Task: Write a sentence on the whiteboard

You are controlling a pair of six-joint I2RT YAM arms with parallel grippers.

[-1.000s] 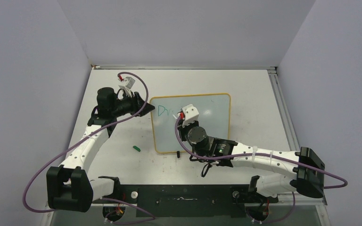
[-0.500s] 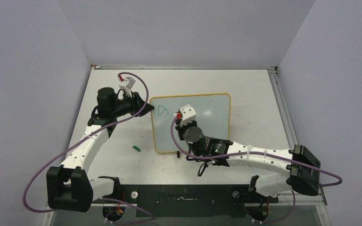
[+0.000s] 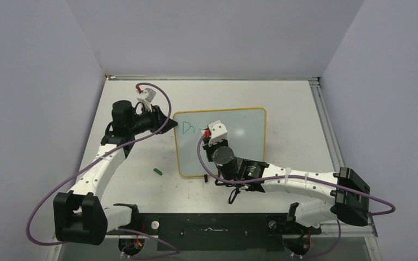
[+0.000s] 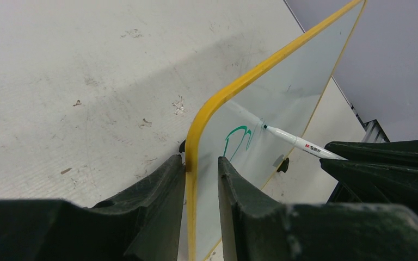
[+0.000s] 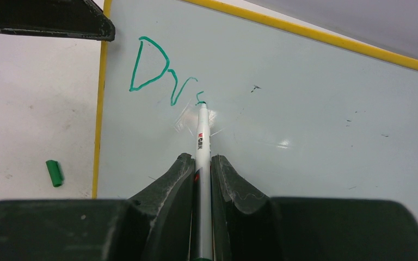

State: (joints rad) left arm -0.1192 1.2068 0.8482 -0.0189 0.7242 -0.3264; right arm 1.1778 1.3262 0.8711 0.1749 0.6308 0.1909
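Right wrist: right hand (image 5: 200,163), clenching white marker (image 5: 201,136), is starting green sentence's (image 5: 160,70) third letter on yellow-framed whiteboard (image 5: 315,98); left hand's (image 4: 200,163) grip unclear.

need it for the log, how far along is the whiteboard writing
Done: green "Dr" on the whiteboard, the cap off. In hand: the right gripper, shut on the marker, has its tip on the board at the third letter; the left gripper straddles the board's edge. Left: the rest.

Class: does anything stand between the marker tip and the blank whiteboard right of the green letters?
Nothing visible: the whiteboard right of the marker is bare; the left gripper straddles only its left edge.
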